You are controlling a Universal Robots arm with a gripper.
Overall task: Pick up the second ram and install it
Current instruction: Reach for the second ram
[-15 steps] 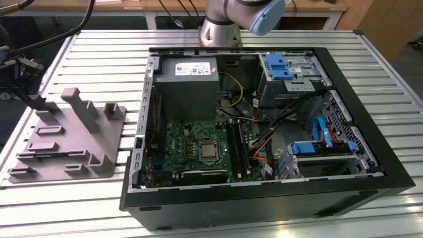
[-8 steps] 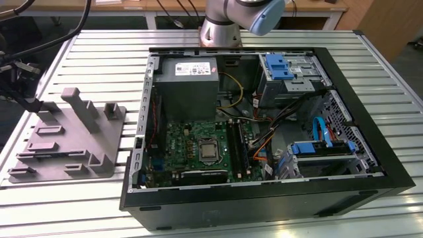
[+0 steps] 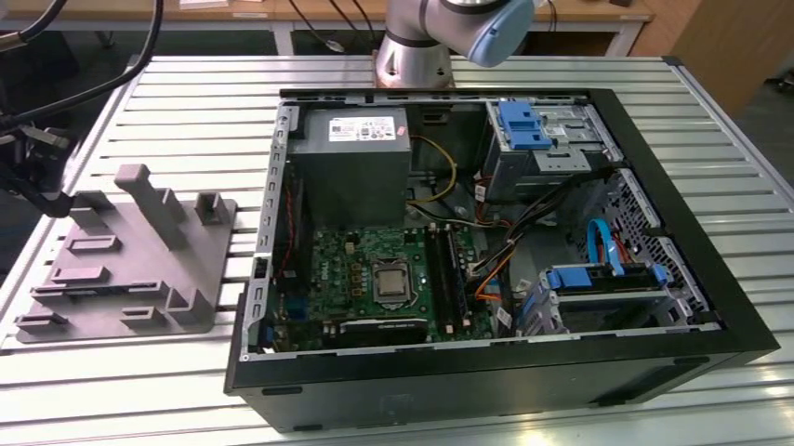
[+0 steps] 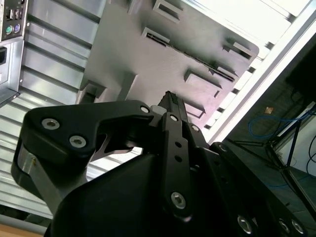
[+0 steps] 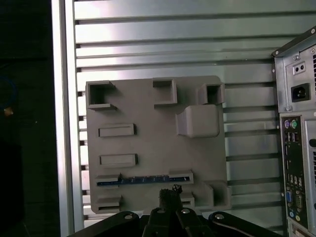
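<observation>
hand (image 5: pixel 170 191) — clenched, empty, over slotted plate (image 5: pixel 148 143) | second ram (image 5: pixel 143 180) — edge-up in its slot, top edge offered for gripping | not yet lifted

The computer case (image 3: pixel 713 307) lies on the table (image 3: pixel 732 158), on the exterior view's right. The plate (image 3: pixel 137 279) lies flat just beside it, on the left. Inside the case, the power supply (image 3: pixel 350 177) sits at the back, the motherboard (image 3: pixel 360 269) in front of it, and the drive cages (image 3: pixel 546 139) to their right. The arm's base (image 3: pixel 416 60) stands behind the case. In the first wrist view, the memory stick (image 5: pixel 143 180) lies in a slot of the plate.
</observation>
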